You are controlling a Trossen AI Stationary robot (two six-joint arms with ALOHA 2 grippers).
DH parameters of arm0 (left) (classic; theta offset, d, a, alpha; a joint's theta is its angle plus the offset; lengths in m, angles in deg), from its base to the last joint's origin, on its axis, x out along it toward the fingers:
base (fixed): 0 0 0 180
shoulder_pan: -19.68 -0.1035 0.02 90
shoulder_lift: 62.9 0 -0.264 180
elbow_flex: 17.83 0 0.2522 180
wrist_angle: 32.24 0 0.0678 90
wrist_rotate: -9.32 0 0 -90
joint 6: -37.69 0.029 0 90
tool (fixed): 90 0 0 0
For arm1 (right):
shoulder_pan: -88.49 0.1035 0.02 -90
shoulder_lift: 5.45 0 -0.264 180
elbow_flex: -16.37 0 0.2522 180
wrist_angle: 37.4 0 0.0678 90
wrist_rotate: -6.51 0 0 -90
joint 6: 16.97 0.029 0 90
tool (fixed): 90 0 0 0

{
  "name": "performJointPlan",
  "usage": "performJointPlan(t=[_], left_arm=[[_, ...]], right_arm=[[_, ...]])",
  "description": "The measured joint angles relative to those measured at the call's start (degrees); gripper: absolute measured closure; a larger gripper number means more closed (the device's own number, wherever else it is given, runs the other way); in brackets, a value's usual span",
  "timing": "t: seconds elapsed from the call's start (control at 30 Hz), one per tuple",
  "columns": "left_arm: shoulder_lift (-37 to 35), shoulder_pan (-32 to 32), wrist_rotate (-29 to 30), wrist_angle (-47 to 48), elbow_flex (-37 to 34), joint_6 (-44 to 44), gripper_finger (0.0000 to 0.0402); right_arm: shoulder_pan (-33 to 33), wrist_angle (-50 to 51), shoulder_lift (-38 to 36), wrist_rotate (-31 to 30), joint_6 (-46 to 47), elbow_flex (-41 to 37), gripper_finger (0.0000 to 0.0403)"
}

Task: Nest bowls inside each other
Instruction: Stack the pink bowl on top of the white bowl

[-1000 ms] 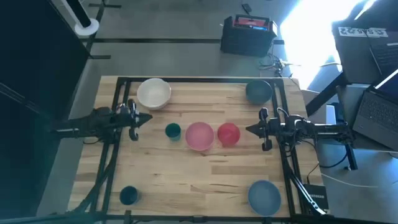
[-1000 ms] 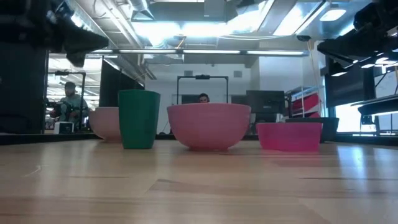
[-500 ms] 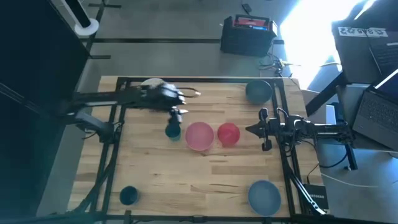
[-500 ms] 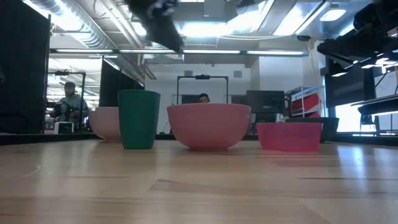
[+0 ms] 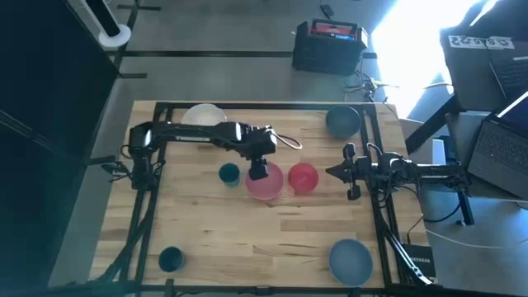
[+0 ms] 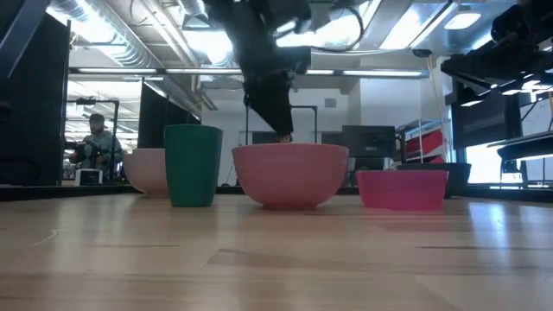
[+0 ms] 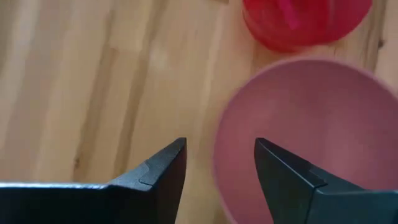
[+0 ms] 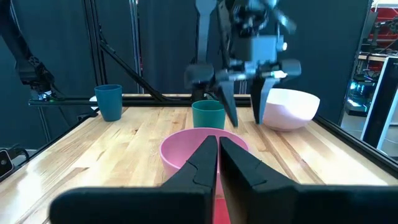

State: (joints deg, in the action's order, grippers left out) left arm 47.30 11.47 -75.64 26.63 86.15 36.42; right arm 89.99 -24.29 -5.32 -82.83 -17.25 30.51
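A pale pink bowl stands at the table's middle, with a red bowl to its right and a small teal cup to its left. My left arm partly hides the white bowl at the far left. My left gripper is open and points steeply down just above the pink bowl's far rim. One finger is over the hollow and the other outside it. My right gripper waits shut at the right, level, pointing at the red bowl.
Grey-blue bowls stand at the far right and near right. A second teal cup stands at the near left. Black frame rails run along the table's left and right sides. A person sits in the room beyond.
My left arm has swung out from the table's left edge, over the white bowl, to the pink bowl in the middle. Its gripper has tipped from level to pointing steeply down, and it has opened. No bowl has moved.
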Motion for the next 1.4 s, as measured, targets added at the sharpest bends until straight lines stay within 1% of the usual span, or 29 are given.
performJointPlan(t=[0.23,0.43,0.8,0.83,0.97,1.07,1.2,1.27,1.37,1.4], left_arm=[[3.6,0.0,-0.8,2.3,0.0,-1.3,0.0229],[6.0,-0.1,-1.1,1.2,0.0,-1.8,0.0231],[7.4,-0.3,-1.7,3.0,2.9,-1.3,0.0391],[7.5,-0.4,-2.0,3.5,3.6,-1.3,0.0400],[6.7,-1.3,-3.2,8.1,10.9,-1.2,0.0401],[4.6,-3.9,-3.9,10.6,14.7,-0.3,0.0401],[0.8,-9.0,-3.4,18.8,16.5,1.8,0.0401],[-2.3,-12.7,-2.6,22.5,16.6,2.6,0.0401],[-6.9,-20.0,1.0,30.1,15.0,4.6,0.0401],[-8.1,-22.5,1.4,31.3,14.1,5.2,0.0401]], right_arm=[[0.0,0.0,0.0,0.0,0.0,0.0,0.0402],[0.0,0.0,0.0,0.0,0.0,0.0,0.0402],[0.0,0.0,0.0,0.0,0.0,0.0,0.0402],[0.0,0.0,0.0,0.0,0.0,0.0,0.0402],[0.0,0.0,0.0,0.0,0.0,0.0,0.0402],[0.0,0.0,0.0,0.0,0.0,0.0,0.0402],[0.0,0.0,0.0,0.0,0.0,0.0,0.0402],[0.0,0.0,0.0,0.0,0.0,0.0,0.0402],[0.0,0.0,0.0,0.0,0.0,0.0,0.0402],[0.0,0.0,0.0,0.0,0.0,0.0,0.0402]])
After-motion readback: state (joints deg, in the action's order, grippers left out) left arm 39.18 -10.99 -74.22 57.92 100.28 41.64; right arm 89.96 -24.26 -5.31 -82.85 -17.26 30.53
